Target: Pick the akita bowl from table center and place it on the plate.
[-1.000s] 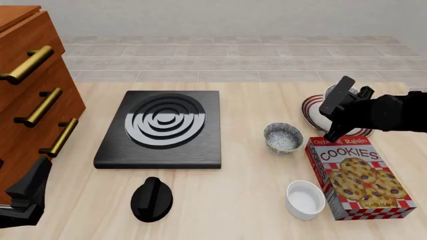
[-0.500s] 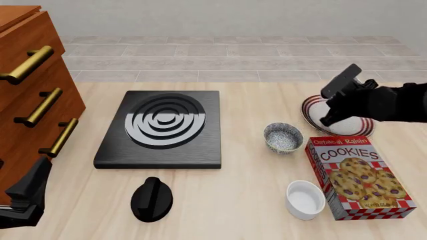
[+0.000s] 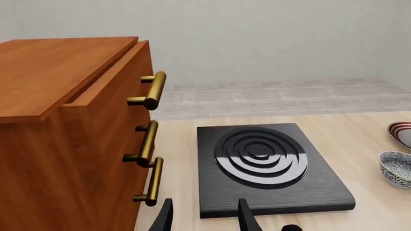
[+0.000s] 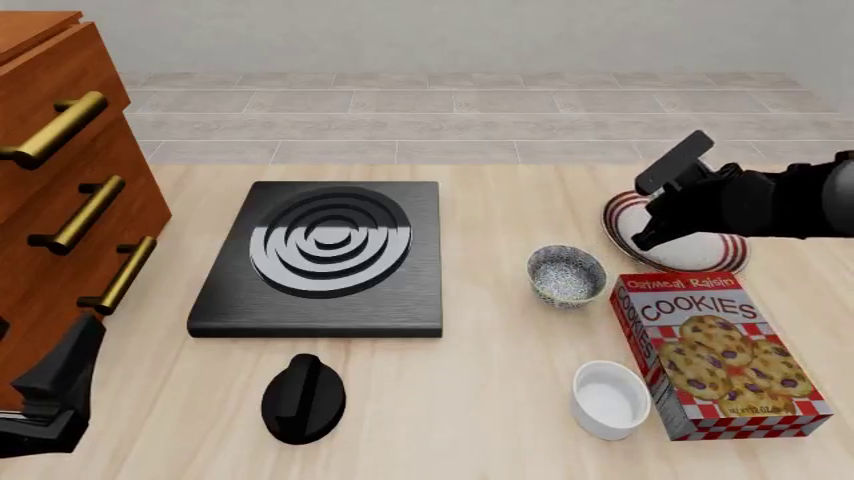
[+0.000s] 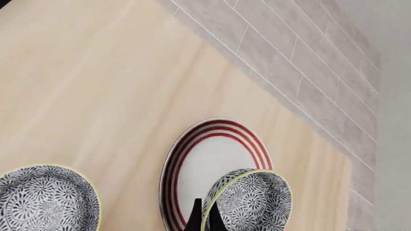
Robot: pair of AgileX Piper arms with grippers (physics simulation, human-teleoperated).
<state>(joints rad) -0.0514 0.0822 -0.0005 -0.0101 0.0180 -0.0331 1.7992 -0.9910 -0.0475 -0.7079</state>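
Two akita bowls show. One akita bowl is pinched at its rim by my right gripper, which is shut on it over the red-striped plate; I cannot tell whether the bowl touches the plate. In the front view the right gripper covers part of the plate and hides that bowl. The other akita bowl stands on the table left of the plate. My left gripper is open and empty at the near left.
A black burner plate lies left of centre, with a black knob in front of it. A wooden drawer cabinet stands at the left. A cookies box and a plain white bowl sit near right.
My right gripper has moved back from over the cookies box's far edge to over the plate, carrying the bowl. The left arm has not moved.
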